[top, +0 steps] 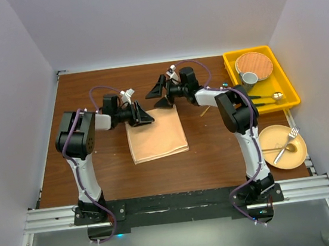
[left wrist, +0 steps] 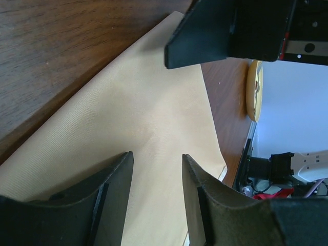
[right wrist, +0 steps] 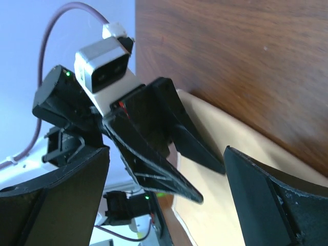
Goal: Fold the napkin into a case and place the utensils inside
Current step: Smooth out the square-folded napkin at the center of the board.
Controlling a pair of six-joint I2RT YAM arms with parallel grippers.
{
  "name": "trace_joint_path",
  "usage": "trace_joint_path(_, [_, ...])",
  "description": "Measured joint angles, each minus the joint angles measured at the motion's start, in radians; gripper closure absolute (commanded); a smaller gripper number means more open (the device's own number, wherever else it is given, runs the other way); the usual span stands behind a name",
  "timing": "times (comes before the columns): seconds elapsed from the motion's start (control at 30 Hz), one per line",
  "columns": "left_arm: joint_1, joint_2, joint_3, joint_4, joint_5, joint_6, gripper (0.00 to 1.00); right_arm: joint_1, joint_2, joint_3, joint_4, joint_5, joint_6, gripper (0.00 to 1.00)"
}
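The shiny peach-orange satin napkin (top: 157, 137), folded to a rough square, is laid flat mid-table on the brown wooden table (top: 56, 166). The left gripper (top: 142, 117) is poised over its far left corner, fingers part spread, nothing pinched. The right gripper (top: 161, 94), spread wide, is seen just past its far edge. The cloth is judged light, soft and slippery, best pinched at a corner through all layers
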Motion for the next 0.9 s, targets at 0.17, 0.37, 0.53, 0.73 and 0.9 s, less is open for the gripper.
trace_joint_path(0.17, [0.001,0.000,0.004,-0.018,0.010,0.019,0.51,0.010,0.049,0.012,0.083,-0.005,0.068,0.02])
trace_joint_path(0.37, [0.012,0.000,0.005,-0.037,0.028,0.020,0.50,0.000,0.081,-0.016,0.085,-0.005,0.071,0.02])
trace_joint_path(0.53, [0.018,0.000,-0.002,-0.014,0.063,0.010,0.46,-0.014,0.093,-0.015,0.080,-0.028,0.058,0.02])
trace_joint_path(0.73, [0.011,-0.015,-0.009,0.080,0.070,-0.087,0.46,-0.015,0.093,-0.015,0.076,-0.033,0.048,0.02])
trace_joint_path(0.9, [-0.006,-0.015,-0.008,0.194,0.057,-0.200,0.46,-0.015,0.093,-0.015,0.076,-0.033,0.047,0.02])
